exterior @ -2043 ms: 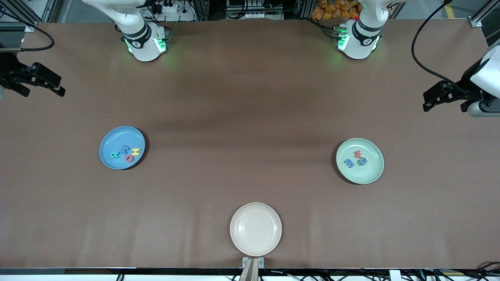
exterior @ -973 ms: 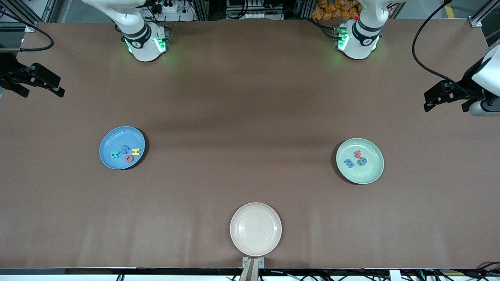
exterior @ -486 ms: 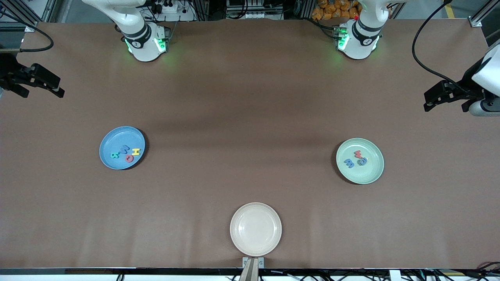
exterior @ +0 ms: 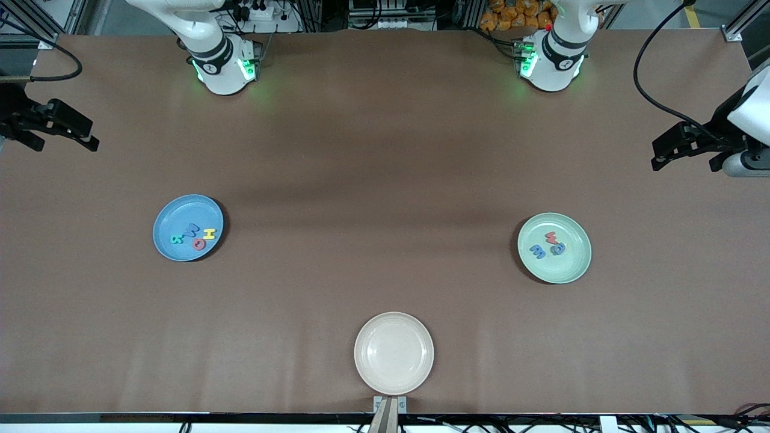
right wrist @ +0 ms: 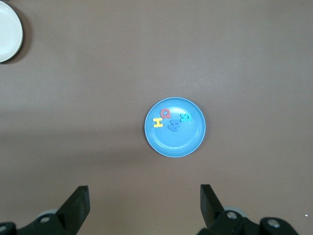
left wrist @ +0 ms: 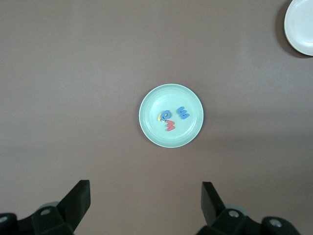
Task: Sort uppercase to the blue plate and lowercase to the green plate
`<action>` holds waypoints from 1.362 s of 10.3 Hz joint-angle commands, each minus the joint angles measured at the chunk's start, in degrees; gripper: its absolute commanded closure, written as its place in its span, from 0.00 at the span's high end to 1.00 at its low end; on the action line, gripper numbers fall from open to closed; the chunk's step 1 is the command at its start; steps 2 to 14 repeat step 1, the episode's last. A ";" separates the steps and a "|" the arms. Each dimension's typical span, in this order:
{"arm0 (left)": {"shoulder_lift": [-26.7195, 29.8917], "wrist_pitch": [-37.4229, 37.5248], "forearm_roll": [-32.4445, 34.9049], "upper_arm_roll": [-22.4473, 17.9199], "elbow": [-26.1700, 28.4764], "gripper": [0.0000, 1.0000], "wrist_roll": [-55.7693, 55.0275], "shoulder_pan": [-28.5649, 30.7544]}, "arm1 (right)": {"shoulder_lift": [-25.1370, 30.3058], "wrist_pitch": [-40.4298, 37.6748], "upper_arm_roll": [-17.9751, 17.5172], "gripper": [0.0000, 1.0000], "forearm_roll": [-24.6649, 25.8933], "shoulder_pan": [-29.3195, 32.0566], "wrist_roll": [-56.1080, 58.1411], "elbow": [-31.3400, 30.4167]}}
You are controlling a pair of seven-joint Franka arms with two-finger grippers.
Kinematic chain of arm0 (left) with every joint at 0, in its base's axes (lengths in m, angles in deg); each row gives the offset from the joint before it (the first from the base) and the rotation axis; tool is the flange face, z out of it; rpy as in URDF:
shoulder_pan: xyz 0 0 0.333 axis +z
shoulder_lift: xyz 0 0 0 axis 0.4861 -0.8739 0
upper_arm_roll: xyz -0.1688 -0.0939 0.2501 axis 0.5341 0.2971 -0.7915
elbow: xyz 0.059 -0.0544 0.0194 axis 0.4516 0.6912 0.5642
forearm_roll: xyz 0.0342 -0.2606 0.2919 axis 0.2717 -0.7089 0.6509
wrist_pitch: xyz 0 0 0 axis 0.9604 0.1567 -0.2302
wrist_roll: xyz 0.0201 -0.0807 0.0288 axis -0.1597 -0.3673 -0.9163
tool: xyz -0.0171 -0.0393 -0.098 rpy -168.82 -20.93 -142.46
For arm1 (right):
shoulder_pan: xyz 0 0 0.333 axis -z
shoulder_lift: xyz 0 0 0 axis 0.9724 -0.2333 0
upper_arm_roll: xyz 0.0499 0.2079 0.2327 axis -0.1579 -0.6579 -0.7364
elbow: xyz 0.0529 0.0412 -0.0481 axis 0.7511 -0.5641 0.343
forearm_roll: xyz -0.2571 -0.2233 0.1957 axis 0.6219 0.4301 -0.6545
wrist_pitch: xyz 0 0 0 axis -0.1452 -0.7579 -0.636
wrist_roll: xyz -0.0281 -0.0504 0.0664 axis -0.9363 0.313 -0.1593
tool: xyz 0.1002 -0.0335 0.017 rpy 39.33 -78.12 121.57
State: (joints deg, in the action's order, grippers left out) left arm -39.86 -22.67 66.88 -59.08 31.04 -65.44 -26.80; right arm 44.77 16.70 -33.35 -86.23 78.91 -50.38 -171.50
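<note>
A brown matte counter [exterior: 385, 180] carries 3 plates. The sky-blue plastic plate [exterior: 174, 211] holds 4 uppercase foam letters [exterior: 194, 234]; the pale mint-green plate [exterior: 568, 270] holds the lowercase foam letters [exterior: 548, 245]. The cream plate [exterior: 394, 353] sits at the camera-side edge. The left gripper [exterior: 662, 157] and right gripper [exterior: 90, 139], wide open and empty, wait above opposite counter ends.

Brown matte table surface [exterior: 385, 168], evenly lit, soft shadow bands. Aluminium framing [exterior: 740, 24], black cables [exterior: 646, 72] and clutter along the robots' edge.
</note>
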 commanded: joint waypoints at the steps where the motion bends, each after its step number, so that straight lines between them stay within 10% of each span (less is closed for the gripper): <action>1: 1.13 0.81 -1.31 -0.40 -0.19 1.00 1.45 -0.18 | -0.26 0.04 0.16 1.00 -0.29 -0.04 -0.13 0.10; 14: 1.13 0.81 -1.31 -0.40 -0.19 1.00 1.45 -0.18 | -0.26 0.04 0.16 1.00 -0.29 -0.04 -0.13 0.10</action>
